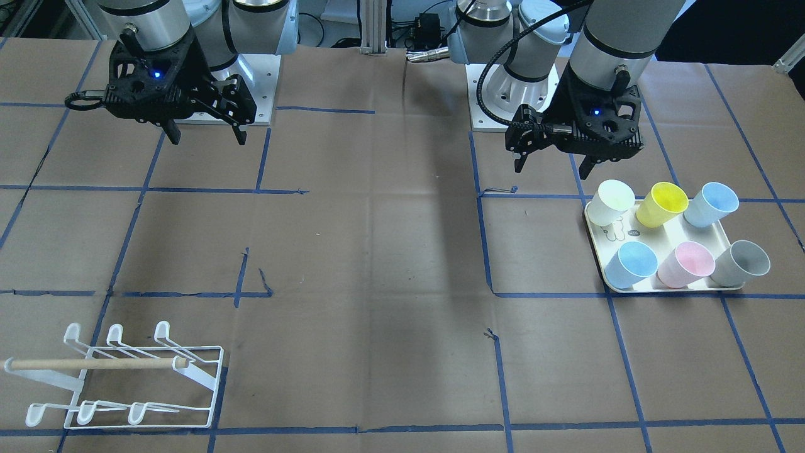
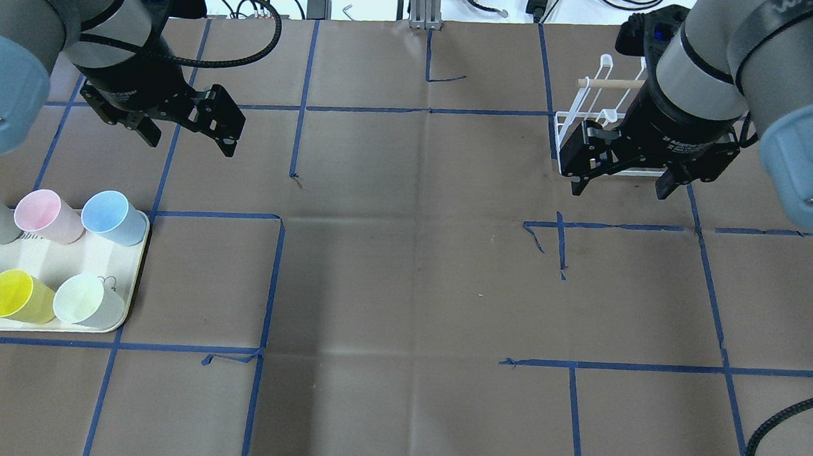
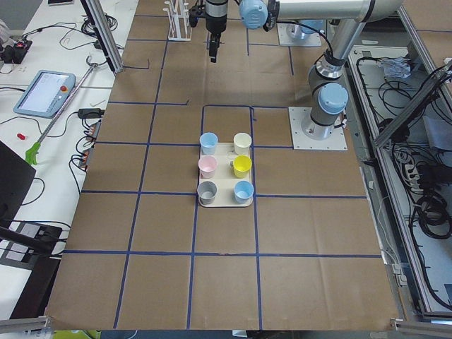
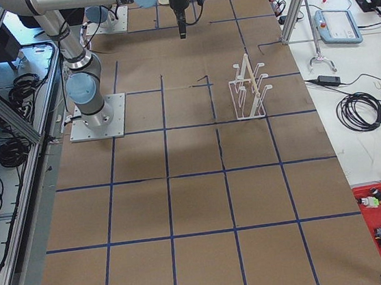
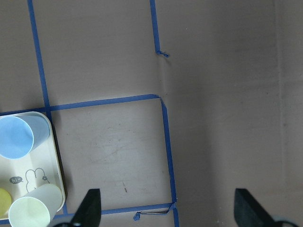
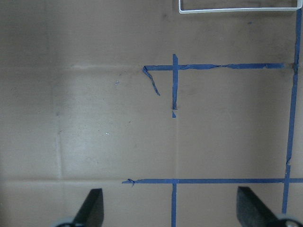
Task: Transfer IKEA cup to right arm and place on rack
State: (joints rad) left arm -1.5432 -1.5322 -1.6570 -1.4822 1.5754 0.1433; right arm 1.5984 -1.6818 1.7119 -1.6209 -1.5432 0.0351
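Several coloured IKEA cups stand on a cream tray [image 1: 619, 238], among them a white one [image 1: 609, 201], a yellow one [image 1: 661, 203] and a pink one [image 1: 685, 264]. My left gripper [image 1: 551, 171] hangs open and empty above the table, just beside the tray. In the overhead view the left gripper [image 2: 190, 143] is beyond the tray [image 2: 53, 260]. My right gripper [image 1: 207, 139] is open and empty, high over the table. The white wire rack [image 1: 126, 377] with its wooden dowel stands at the far corner; in the overhead view the rack [image 2: 600, 120] is partly hidden behind the right gripper [image 2: 619, 191].
Brown paper with a blue tape grid covers the table [image 2: 411, 257]. The left wrist view shows a blue cup [image 5: 16, 137] and a pale cup [image 5: 35, 210] at the tray's corner. The right wrist view shows the rack's base wire [image 6: 236, 10] at the top edge.
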